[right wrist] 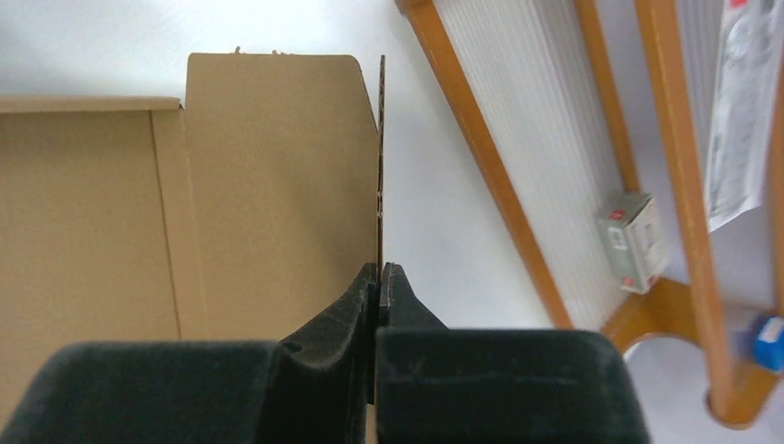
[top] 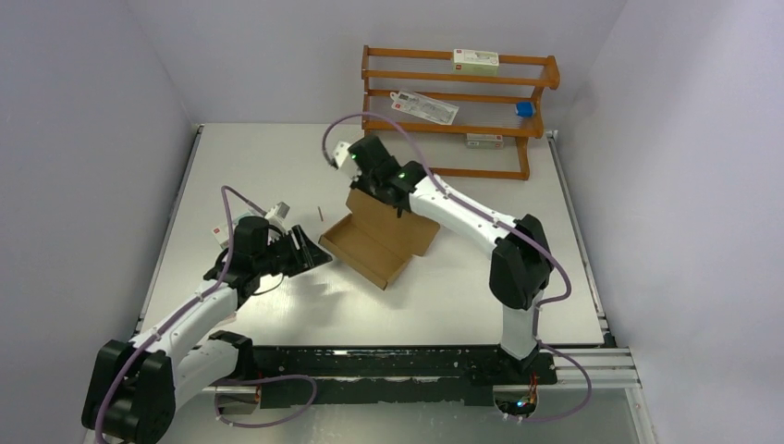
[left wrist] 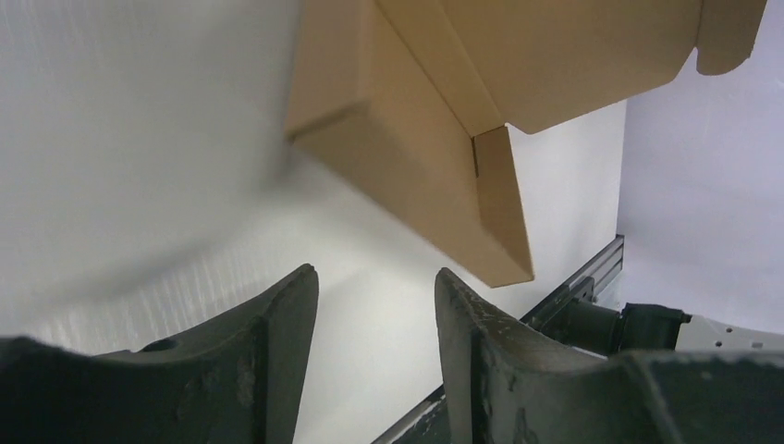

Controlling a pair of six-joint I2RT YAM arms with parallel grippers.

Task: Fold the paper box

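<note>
The paper box [top: 377, 242] lies near the middle of the table [top: 462, 296], partly formed: an open brown tray with a panel rising along its far side. The right gripper [top: 361, 185] reaches in at the box's 12 o'clock edge. In the right wrist view its fingers [right wrist: 356, 301] are pressed together on the thin edge of an upright cardboard flap of the box [right wrist: 268, 185], probably a side tab of the raised panel, though the overhead view is too coarse to confirm.

The left gripper [top: 317, 254] sits at the box's 9 o'clock, just beside its left corner. In the left wrist view its fingers [left wrist: 287, 324] stand apart with only bare table between them, and the box [left wrist: 416, 176] lies ahead of the tips without touching them.

A wooden rack [top: 444, 92] holding small white cartons stands at 1 o'clock from the box.
</note>
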